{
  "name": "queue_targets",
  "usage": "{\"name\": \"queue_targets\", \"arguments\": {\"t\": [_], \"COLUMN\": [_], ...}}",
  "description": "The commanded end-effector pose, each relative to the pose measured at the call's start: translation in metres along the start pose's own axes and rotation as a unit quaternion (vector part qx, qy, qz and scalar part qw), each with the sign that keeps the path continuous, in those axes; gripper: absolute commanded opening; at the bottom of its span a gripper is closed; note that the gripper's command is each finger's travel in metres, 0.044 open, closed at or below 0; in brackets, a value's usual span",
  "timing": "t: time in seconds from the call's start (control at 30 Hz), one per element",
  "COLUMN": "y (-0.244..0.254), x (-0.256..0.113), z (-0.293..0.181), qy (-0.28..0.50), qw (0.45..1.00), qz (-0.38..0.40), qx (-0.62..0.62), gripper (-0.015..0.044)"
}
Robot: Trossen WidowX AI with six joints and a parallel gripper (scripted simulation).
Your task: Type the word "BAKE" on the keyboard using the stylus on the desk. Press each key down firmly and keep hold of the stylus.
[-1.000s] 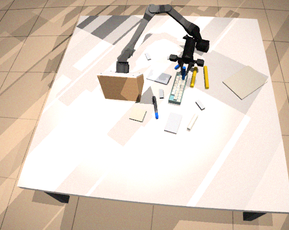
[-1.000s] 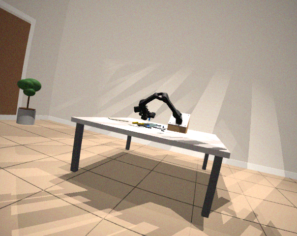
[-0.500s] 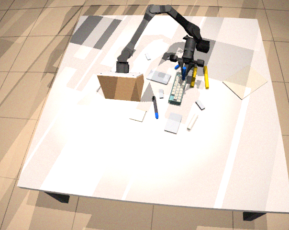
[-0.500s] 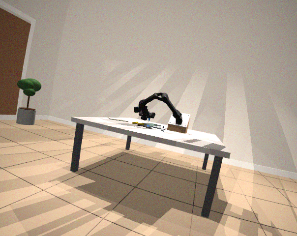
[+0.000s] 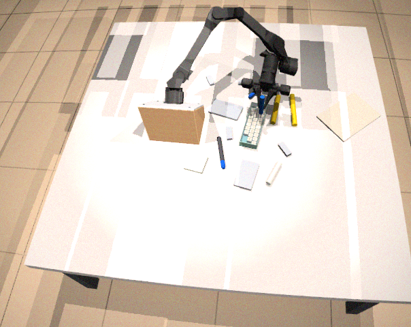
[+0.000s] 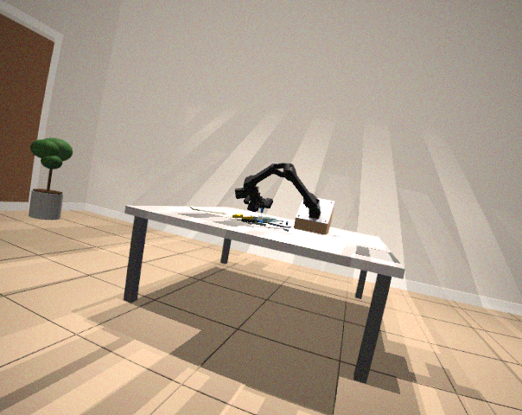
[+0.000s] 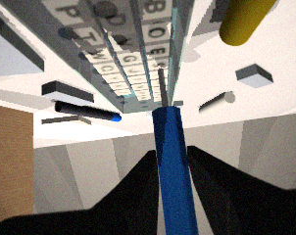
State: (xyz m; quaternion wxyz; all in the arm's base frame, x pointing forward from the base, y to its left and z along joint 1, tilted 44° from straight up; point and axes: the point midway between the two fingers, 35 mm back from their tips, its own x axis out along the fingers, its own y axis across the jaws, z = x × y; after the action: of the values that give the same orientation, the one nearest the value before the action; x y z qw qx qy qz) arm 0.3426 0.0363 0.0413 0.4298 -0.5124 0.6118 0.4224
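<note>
My gripper is shut on the blue stylus, which points down with its thin grey tip out in front of the fingers. The teal keyboard with pale letter keys lies below the gripper. In the wrist view, the tip shows over the key column that holds B, O and E, just beyond the E. Whether the tip touches a key cannot be told. The fingers and stylus hide part of the keyboard's far end in the top view.
Two yellow sticks lie right of the keyboard. A black pen with a blue end, grey slabs and a white cylinder lie around it. The arm's wooden base block stands at left.
</note>
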Motion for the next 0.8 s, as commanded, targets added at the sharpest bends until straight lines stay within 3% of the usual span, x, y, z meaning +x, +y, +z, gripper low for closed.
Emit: {"name": "queue_targets", "arguments": {"t": [0.0, 0.77], "y": [-0.0002, -0.0002], "x": [0.0011, 0.0058], "z": [0.0027, 0.0110], "qy": [-0.003, -0.003], "qw": [1.000, 1.000], "qz": [0.000, 0.000], "qx": [0.003, 0.003], "gripper": [0.0081, 0.0081]}}
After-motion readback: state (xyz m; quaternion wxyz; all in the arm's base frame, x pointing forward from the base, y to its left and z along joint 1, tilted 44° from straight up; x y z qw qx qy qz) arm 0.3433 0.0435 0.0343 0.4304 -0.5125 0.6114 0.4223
